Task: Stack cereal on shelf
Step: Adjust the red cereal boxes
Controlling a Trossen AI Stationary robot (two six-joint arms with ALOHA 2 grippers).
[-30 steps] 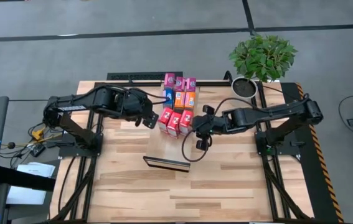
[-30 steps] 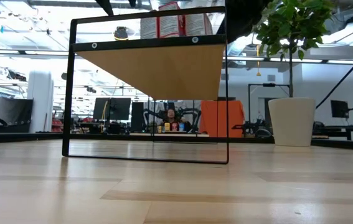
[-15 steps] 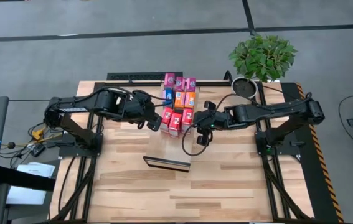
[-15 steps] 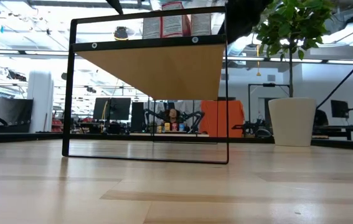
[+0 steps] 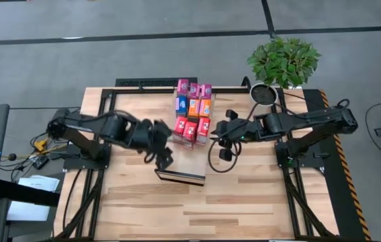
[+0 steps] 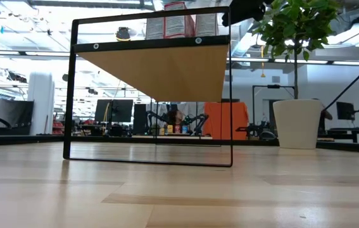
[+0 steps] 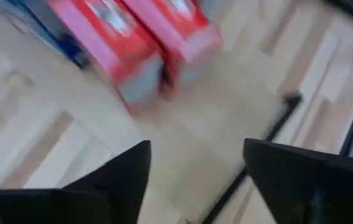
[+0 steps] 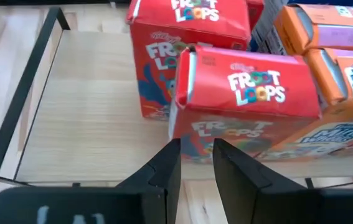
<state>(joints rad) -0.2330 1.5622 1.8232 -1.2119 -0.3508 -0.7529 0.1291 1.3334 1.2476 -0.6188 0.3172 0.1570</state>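
The shelf [image 5: 185, 161] is a pale wooden plank on a thin black frame, with a dark near end [image 5: 180, 176]. Several small cereal boxes stand on its far part: three red [image 5: 190, 130], an orange and blue row [image 5: 193, 107] and magenta ones [image 5: 195, 87]. My left gripper [image 5: 166, 160] is open and empty at the shelf's left edge, nearer than the boxes; the red boxes [image 7: 132, 37] show blurred ahead of it [image 7: 195, 155]. My right gripper [image 5: 214, 134] stands just right of the red boxes [image 8: 244, 93], its fingers [image 8: 196, 152] nearly together and empty.
A potted plant [image 5: 283, 62] stands at the table's far right corner; its white pot [image 6: 296, 123] shows in the low view. The slatted tabletop [image 5: 244, 202] lies bare in front of the shelf. Black frame rails run along both table sides.
My left gripper has left the left side of the red boxes and swung toward the table's near edge, beside the shelf's bare part. My right gripper has risen a little, staying just right of the red boxes.
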